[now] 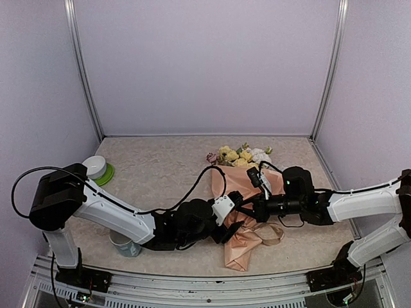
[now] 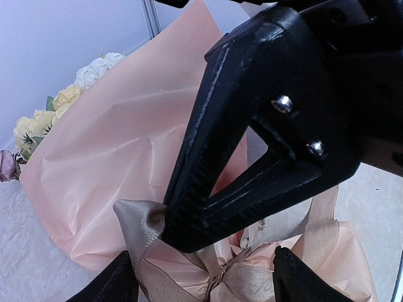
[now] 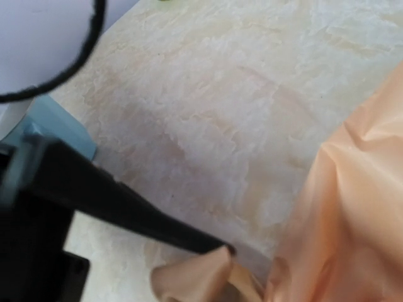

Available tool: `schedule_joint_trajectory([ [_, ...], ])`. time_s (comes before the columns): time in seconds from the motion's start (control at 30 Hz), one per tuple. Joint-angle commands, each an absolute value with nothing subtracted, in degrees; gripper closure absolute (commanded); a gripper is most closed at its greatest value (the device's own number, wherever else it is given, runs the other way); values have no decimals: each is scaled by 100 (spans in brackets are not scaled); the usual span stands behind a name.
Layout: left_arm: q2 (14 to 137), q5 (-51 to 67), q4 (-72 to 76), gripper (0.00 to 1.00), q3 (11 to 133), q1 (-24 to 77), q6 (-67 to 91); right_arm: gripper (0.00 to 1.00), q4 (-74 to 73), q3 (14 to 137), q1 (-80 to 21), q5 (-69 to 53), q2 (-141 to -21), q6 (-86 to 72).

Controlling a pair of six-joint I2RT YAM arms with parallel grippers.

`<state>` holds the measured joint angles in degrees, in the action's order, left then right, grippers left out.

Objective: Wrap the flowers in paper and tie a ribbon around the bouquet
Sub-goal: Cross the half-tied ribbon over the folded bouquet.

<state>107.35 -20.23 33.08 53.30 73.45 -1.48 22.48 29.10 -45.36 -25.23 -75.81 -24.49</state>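
1. Location: the bouquet (image 1: pixel 241 192) lies flat on the table (image 1: pixel 160 173); the tan satin ribbon (image 2: pixel 141 220) girds its narrow waist, gathered into what looks like a knot (image 2: pixel 236 270); the flowers (image 2: pixel 44 119) sit at the end far from the knot.
2. Right gripper (image 2: pixel 167 238): jaws closed on a loop of the ribbon just beside the knot.
3. Left gripper (image 2: pixel 204 286): fingers (image 2: pixel 116 283) spread wide, one either side of the knot; nothing gripped.
4. Ribbon handling: soft, flat and glossy; probably slippery between pads; pinch a tail across its flat face, close to the knot.
5. Paper (image 2: pixel 126 151): thin, peach and creased; probably easy to crush or tear; the bouquet is likely light; steady it beside the knot, not at the blooms.
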Motion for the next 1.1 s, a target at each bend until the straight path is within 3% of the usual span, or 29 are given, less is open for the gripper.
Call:
schedule_joint_trajectory([
  [0.0, 10915, -2221, 3464, 32, 5592, 7318, 153, 100, 2335, 2932, -4579, -2445, -7330, -2526],
  [0.17, 10984, -2184, 3583, 54, 5642, 7310, 291, 100, 2276, 2927, -4578, -2423, -7303, -2489],
  [0.23, 11056, -2206, 3531, 69, 5738, 7310, 368, 100, 2232, 2947, -4579, -2449, -7321, -2479],
  [0.27, 11083, -2183, 3485, 72, 5805, 7306, 403, 100, 2210, 2952, -4579, -2452, -7325, -2473],
  [0.5, 11229, -2078, 3402, 72, 5938, 7268, 434, 100, 2228, 2939, -4578, -2455, -7257, -2496],
  [0.73, 11328, -1949, 3311, 99, 5988, 7215, 469, 100, 2208, 2926, -4578, -2435, -7225, -2505],
  [0.9, 11279, -1776, 3314, 100, 5937, 7185, 523, 100, 2014, 2967, -4579, -2394, -7191, -2476],
  [1.07, 11235, -1757, 3341, 100, 5876, 7162, 586, 66, 603, 3337, -4577, -1558, -6759, -2387],
])
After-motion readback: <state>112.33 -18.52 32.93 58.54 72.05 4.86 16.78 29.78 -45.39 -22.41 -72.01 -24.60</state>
